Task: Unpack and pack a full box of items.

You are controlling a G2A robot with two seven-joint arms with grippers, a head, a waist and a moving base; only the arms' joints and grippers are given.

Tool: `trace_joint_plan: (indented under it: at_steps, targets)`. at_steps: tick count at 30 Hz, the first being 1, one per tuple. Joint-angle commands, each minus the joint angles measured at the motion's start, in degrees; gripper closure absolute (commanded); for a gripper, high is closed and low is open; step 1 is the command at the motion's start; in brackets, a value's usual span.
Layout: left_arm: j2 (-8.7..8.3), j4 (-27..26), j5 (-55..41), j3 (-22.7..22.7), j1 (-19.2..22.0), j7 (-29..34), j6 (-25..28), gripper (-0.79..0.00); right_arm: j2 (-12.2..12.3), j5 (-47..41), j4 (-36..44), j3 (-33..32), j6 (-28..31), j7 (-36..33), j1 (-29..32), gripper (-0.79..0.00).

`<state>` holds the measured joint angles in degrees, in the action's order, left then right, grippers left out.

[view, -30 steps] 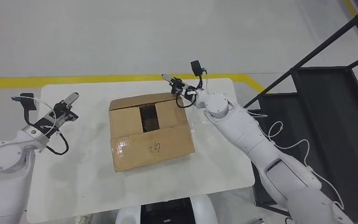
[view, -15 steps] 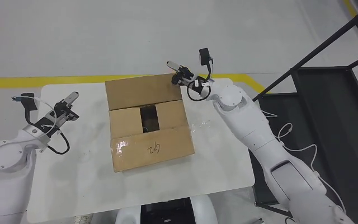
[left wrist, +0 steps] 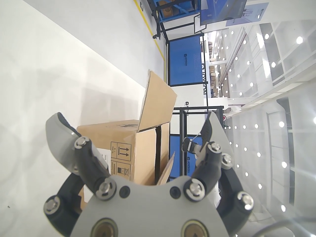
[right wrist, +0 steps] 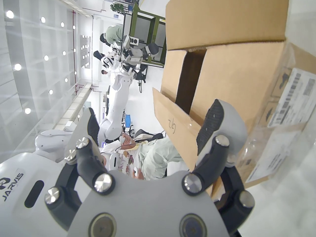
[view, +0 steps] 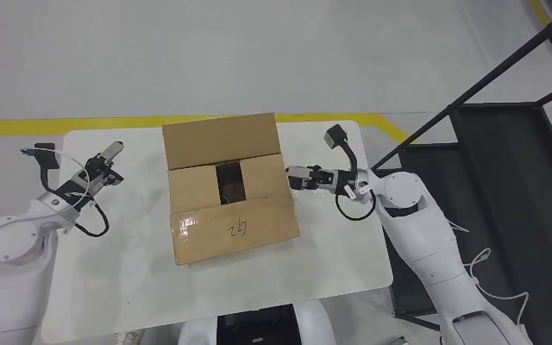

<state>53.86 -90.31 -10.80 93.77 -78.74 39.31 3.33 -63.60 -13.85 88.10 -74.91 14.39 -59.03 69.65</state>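
Here, the cardboard box (view: 233, 226) sits just beside the released right end effector (view: 291, 178), well apart from the released left end effector (view: 111, 164).

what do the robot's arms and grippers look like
The left arm and right arm are glossy white, with black cables looping at the wrists. The left gripper and right gripper have grey plates, silver screws, black links and grey fingers with ribbed black pads.
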Motion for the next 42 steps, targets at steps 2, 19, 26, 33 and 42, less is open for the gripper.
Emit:
trace_joint_plan:
  at_steps: [2, 19, 26, 33, 42]
  targets:
    - [0.04, -0.1, 0.2, -0.1, 0.0, -0.1, 0.1, -0.785, 0.3, 2.0, 1.4, -0.3, -0.7, 1.0, 1.9, -0.785]
    - [0.20, 0.3, 0.7, 0.1, -0.5, -0.9, 0.3, -0.785, 0.5, 8.3, 2.6, 1.8, 0.3, 7.9, 3.9, -0.785]
    - [0.28, 0.2, 0.7, 0.1, -0.6, -1.1, 0.1, -0.785, 0.6, 9.2, 1.9, 1.4, 0.9, 9.8, 3.8, -0.785]
    - [0.37, 0.3, 0.8, -0.1, -0.5, -1.2, 0.0, -0.785, 0.7, 7.4, 2.8, 2.6, 1.8, 6.8, 4.6, -0.785]
    - [0.46, 0.5, 1.0, -0.2, -0.2, -1.3, -0.3, -0.785, 1.0, -6.5, 6.1, 1.3, 2.8, -1.2, 5.7, -0.785]
